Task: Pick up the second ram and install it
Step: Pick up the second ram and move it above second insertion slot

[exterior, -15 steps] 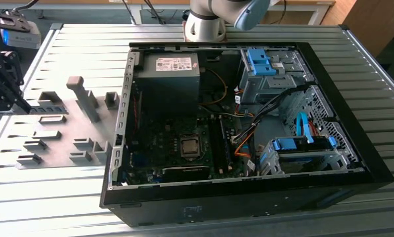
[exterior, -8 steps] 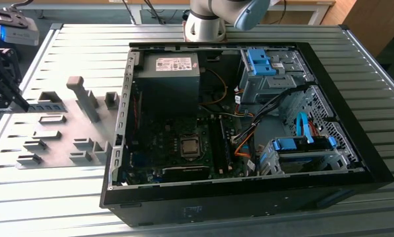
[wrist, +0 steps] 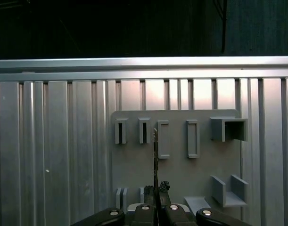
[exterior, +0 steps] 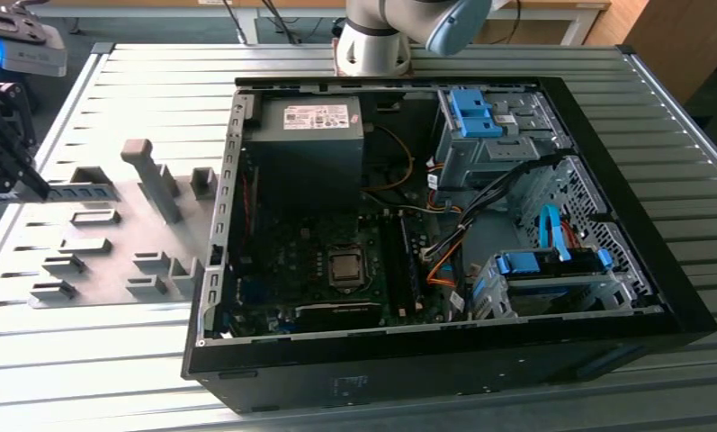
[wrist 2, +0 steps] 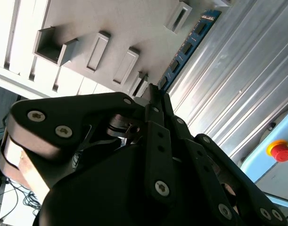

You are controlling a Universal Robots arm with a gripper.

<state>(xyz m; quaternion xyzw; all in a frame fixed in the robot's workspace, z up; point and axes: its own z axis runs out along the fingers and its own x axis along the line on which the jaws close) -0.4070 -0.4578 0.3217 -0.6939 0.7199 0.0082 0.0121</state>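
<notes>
The pincer (wrist 2: 153,92) is clamped on the second ram (wrist 2: 188,44), gripping it near its middle so that the blue stick juts out on both sides of the fingertips. In the first wrist view the stick shows edge-on as a thin line over the grey fixture plate (wrist: 181,174). In the exterior view the pincer (exterior: 4,180) hangs at the exterior view's left, above the slatted surface (exterior: 130,81) and well apart from the open computer case (exterior: 454,378).

The risk I see is the overhang on both sides. With so short a hold, the stick could pivot or slip between the 2 fingers. It could then meet the memory slots (exterior: 403,261) tilted, snag on the cables (exterior: 440,247), or knock the case wall.
</notes>
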